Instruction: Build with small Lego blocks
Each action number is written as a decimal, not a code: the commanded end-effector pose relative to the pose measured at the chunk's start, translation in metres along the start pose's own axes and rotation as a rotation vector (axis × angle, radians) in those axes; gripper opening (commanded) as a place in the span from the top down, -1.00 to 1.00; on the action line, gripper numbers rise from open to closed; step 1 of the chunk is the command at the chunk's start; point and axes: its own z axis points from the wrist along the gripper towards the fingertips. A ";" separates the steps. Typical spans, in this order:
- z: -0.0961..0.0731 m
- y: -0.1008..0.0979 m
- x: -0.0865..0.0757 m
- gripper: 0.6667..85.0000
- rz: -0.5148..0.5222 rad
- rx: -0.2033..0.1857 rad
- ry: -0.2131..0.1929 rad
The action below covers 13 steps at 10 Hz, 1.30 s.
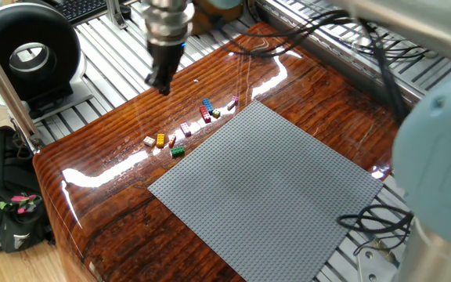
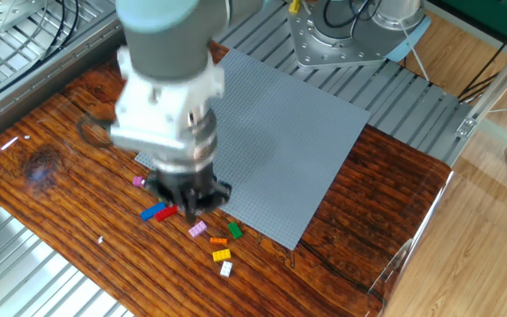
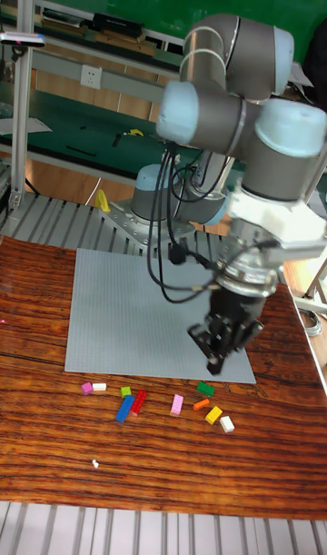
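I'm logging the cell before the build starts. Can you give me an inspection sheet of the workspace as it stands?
Surface: glossy brown wooden table, glare streaks; large grey studded baseplate lies flat on it.
Job's things: small coloured Lego blocks loose in a row on the wood beside the baseplate edge; none on the baseplate.
Clutter: tiny white speck on the wood, apart from the blocks.
Grippers: two-finger gripper hangs above the table, holding nothing visible; fingers too blurred to judge.
Cables: black cable bundle on the metal bench; a black cable hangs along the arm.
Surroundings: black backpack on the floor, black round fan.
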 end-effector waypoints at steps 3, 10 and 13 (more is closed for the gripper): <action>0.015 0.029 0.022 0.79 -0.121 -0.005 0.112; 0.060 0.054 0.008 0.24 -0.268 -0.084 0.109; 0.065 0.049 0.004 0.27 -0.199 -0.056 0.071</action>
